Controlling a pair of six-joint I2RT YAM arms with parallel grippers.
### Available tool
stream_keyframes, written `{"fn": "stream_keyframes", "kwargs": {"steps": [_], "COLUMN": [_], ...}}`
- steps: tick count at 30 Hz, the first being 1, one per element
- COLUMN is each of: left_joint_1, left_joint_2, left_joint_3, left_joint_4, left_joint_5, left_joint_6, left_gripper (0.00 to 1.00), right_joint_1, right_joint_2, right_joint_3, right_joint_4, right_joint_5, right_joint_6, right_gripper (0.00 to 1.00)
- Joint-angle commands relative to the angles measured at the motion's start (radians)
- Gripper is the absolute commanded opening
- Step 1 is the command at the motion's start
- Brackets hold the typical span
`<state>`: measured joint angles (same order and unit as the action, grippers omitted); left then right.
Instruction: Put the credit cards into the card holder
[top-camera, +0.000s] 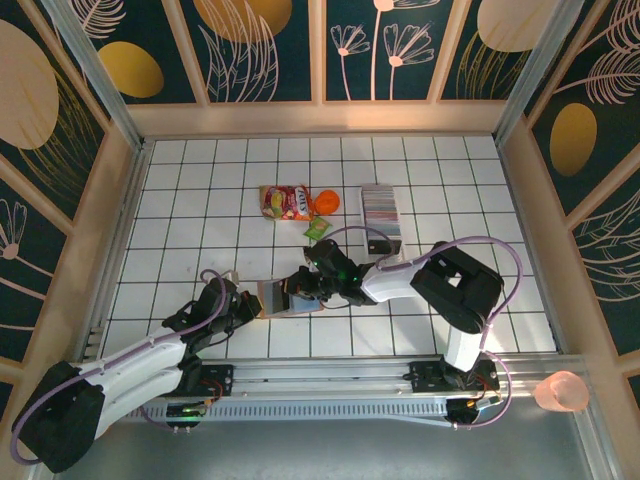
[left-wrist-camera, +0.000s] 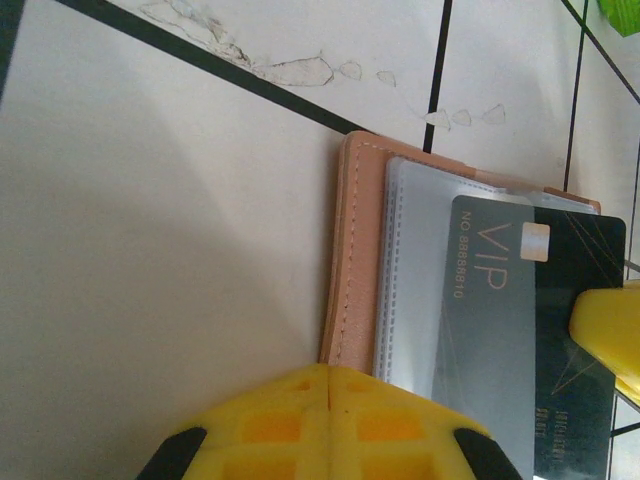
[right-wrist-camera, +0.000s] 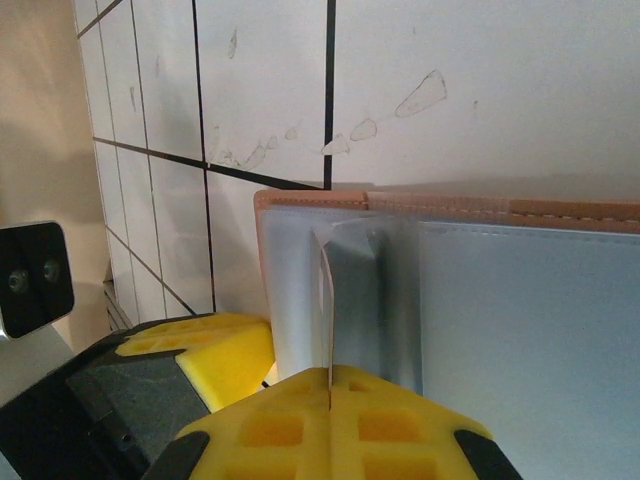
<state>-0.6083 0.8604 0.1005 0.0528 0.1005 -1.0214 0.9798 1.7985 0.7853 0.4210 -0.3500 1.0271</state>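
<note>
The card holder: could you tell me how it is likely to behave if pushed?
The card holder looks soft and stitched, so probably floppy. Lying open and flat, it should slide on the smooth tiled table, not tip. Its grey pockets likely flex.

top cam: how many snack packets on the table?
2: a red packet and a green one slightly nearer the arms. Both sit left of the credit cards. The arms may hide more.
</note>
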Motion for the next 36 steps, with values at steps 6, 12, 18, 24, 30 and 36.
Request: {"fn": "stream_keyframes", "kwargs": {"steps": [6,12,18,24,30,36], "left_joint_1": [-0.004,-0.005,-0.004,-0.005,-0.005,-0.005], "left_joint_2": [0.005,0.002,-0.011,-0.018,-0.018,-0.020], "left_joint_3": [-0.019,-0.016,-0.016,-0.019,-0.021,-0.023], "left_joint_4": [0.009,0.003,-0.005,-0.008,-0.006,-0.007], "left_joint_5": [0.004,0.004,0.003,0.001,0.002,0.001], "left_joint_6": [0.020,0.020,0.020,0.018,0.017,0.014], "left_gripper": [0.00,0.00,0.00,0.00,0.00,0.00], "right_joint_1": [0.025,0.029,0.033,0.034,0.042,0.060], "right_joint_2": [0.028,0.071,0.077,0.000,-0.016,0.020], "right_joint_3": [0.025,0.059,0.066,0.084,0.125,0.175], "right_joint_4": [-0.025,0.018,0.015,-0.187,-0.325,-0.371], "right_joint_5": [-0.067,-0.062,-0.072,0.031,0.092,0.112], "right_joint_6": [-0.023,0.010,0.010,-0.076,-0.135,-0.159], "right_gripper": [0.00,0.00,0.19,0.35,0.35,0.32]}}
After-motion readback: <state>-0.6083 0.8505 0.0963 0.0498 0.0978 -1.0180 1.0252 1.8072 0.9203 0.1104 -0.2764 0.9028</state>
